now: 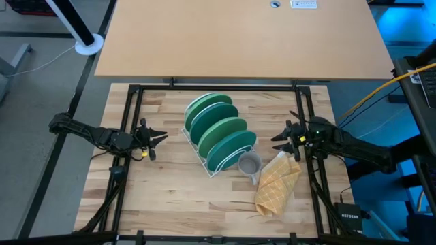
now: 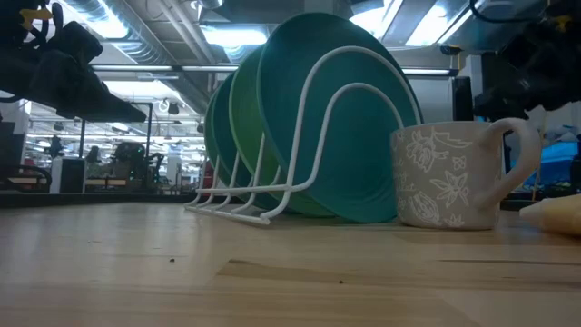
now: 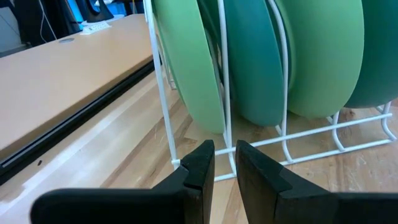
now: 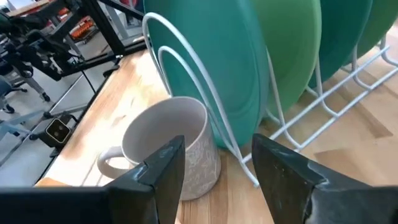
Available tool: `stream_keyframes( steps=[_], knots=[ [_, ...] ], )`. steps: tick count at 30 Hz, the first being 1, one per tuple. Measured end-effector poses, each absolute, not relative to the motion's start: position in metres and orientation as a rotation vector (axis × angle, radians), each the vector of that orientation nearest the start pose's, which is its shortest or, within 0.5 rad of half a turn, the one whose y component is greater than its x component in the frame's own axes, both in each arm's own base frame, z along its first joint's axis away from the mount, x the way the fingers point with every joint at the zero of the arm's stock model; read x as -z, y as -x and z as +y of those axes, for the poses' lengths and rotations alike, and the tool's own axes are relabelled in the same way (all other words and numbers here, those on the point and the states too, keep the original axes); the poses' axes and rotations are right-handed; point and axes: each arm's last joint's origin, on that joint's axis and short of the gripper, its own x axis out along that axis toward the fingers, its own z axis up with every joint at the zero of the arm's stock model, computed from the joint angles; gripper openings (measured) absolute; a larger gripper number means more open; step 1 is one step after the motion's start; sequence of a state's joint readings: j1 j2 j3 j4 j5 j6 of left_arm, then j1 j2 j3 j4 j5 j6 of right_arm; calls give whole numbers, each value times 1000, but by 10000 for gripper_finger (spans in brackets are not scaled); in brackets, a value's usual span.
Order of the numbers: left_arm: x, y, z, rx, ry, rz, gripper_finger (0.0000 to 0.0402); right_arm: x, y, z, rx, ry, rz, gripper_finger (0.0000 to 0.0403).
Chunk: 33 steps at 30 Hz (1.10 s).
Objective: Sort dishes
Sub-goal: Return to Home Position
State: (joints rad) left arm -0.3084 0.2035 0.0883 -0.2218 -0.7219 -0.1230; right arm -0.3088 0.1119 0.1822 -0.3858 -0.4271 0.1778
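Where the wooden table (image 1: 170, 197) comes closest to the arms' bases, a tan waffle cloth (image 1: 276, 187) lies crumpled on the right half, its far corner reaching under the right arm's wrist. Just beyond it a pale cup (image 1: 250, 163) with a flower pattern stands upright, mouth up, right beside the near end of the white wire rack (image 1: 204, 165); whether cup and wire touch cannot be told. Level with the rack, the left gripper (image 1: 155, 139) hovers at the table's left side and points at it, its fingers a narrow gap apart and holding nothing. The right gripper (image 1: 281, 138) hovers at the right side, facing the cup and the rack's end loop, with its fingers partly open and empty. The rack runs slantwise from the cup toward the far left, and all four plates stand on edge in its slots, leaning the same way. The first plate (image 1: 235, 151), next to the cup, is teal, the second plate (image 1: 228, 133) is light green, the third plate (image 1: 216, 117) is teal, and the fourth plate (image 1: 206, 104), farthest off, is light green. Behind the frame's back rail lies a plain tan tabletop (image 1: 238, 34).
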Motion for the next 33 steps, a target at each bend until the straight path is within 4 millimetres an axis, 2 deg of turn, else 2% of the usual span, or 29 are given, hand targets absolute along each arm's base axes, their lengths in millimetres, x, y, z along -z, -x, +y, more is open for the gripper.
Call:
stream_keyframes(
  steps=[33],
  knots=[
    [-158, -97, -11, -427, -48, 271, 59, -180, -86, -15, -90, -295, 319, 191]
  ],
)
